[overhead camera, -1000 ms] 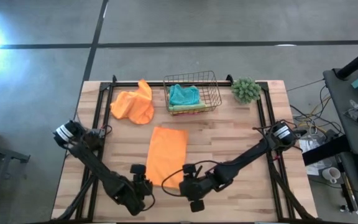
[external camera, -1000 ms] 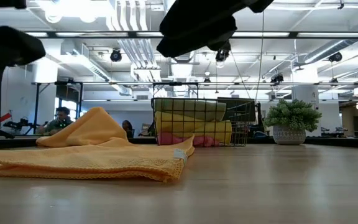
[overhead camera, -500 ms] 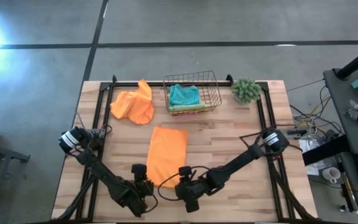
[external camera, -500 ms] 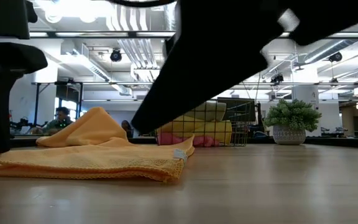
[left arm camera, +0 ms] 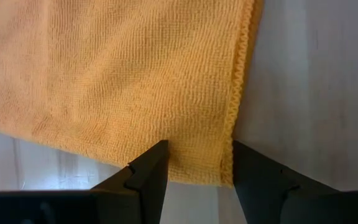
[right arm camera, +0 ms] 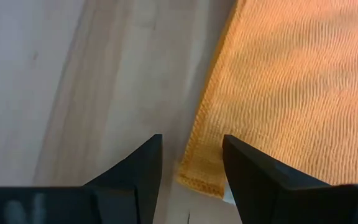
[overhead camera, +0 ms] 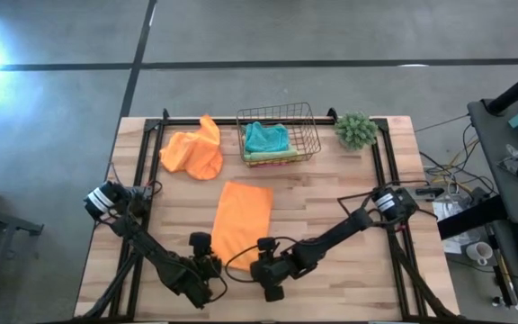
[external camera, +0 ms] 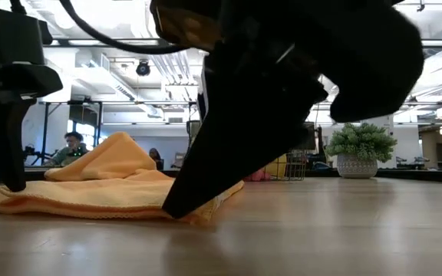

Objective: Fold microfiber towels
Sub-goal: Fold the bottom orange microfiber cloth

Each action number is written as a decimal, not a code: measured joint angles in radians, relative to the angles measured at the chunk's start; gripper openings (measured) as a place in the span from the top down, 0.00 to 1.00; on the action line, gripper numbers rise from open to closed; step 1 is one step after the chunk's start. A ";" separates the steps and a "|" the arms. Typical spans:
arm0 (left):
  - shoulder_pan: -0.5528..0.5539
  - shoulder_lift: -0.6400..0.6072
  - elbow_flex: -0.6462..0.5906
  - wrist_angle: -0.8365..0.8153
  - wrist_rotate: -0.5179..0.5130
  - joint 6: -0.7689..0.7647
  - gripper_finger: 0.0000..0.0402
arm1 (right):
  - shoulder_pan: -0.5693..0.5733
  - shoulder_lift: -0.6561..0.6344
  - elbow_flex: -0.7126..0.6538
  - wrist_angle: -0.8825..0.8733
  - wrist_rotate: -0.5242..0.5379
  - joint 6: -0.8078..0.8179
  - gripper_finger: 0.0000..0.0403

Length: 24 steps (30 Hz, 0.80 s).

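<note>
From above, I have 1 orange towel lying flat in the lower middle of the frame, a narrow rectangle that looks already folded once; its long axis runs from the upper middle down toward the bottom edge, leaning slightly left at the near end. A 2nd orange towel sits crumpled at upper left, not yet folded, and the basket at upper centre holds a teal towel on a stack. I judge the job well along but with at least this fold and the crumpled towel left. My left gripper and right gripper sit at the flat towel's 2 near corners. In the low view, the flat towel stretches across the left half of the frame with the crumpled one humped behind it; my right gripper's dark bulk fills the centre, its tip down at the towel's corner, and a plant stands at right. In my left wrist view, my fingers stand apart and unclenched, straddling the hemmed corner of the towel, gripping nothing yet. In my right wrist view, my fingers are likewise spread, bracketing the other corner of the towel, with bare table filling the left half.
</note>
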<state>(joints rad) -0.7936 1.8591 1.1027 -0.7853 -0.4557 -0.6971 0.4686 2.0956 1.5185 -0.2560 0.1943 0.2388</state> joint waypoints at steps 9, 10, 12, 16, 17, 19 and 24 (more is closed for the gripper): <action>0.002 0.001 -0.004 0.039 0.004 0.007 0.68 | -0.033 0.030 0.002 -0.031 0.008 0.092 0.60; 0.002 0.002 -0.005 0.042 0.005 0.007 0.70 | -0.036 0.030 0.002 -0.035 0.009 0.095 0.60; 0.002 0.003 -0.005 0.048 0.010 0.007 0.75 | -0.041 0.030 0.003 -0.042 0.015 0.094 0.61; 0.002 0.003 -0.008 0.067 0.016 0.006 0.87 | -0.052 0.030 0.003 -0.058 0.031 0.104 0.69; 0.002 0.003 -0.010 0.074 0.016 0.006 0.90 | -0.054 0.035 0.003 -0.061 0.034 0.104 0.72; 0.001 0.003 -0.014 0.088 0.015 0.006 0.96 | -0.056 0.037 0.003 -0.069 0.040 0.104 0.78; 0.002 0.004 -0.023 0.107 -0.001 0.006 0.99 | -0.056 0.048 0.002 -0.071 0.047 0.104 0.95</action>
<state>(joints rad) -0.7914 1.8629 1.0794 -0.6778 -0.4564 -0.6910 0.4122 2.1433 1.5208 -0.3271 0.2412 0.3428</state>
